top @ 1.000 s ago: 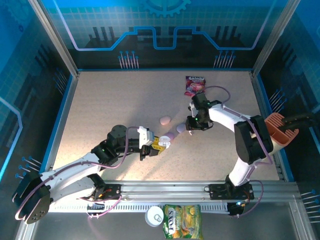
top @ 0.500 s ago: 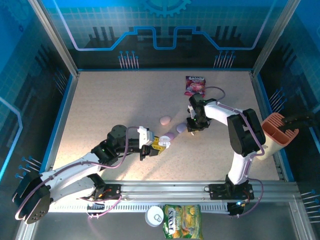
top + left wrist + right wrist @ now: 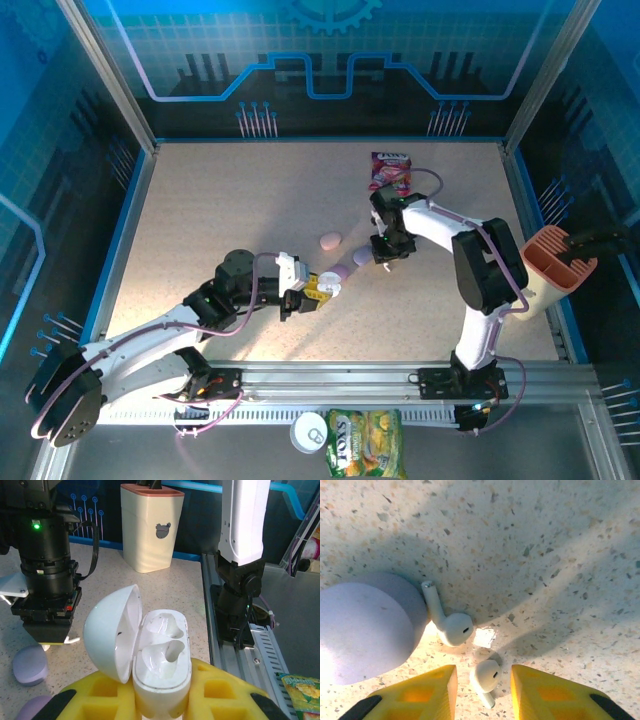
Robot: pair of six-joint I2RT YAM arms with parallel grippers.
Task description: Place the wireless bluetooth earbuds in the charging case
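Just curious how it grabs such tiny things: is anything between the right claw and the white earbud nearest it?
Nothing visible. The earbud lies between the right gripper's open fingers, gaps on both sides. A second earbud and a purple case lie just beyond, outside the fingers.

Right jaws — beside lilac case (image 3: 361,257), mid-table

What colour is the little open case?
The charging case is white, clearest in the left wrist view.
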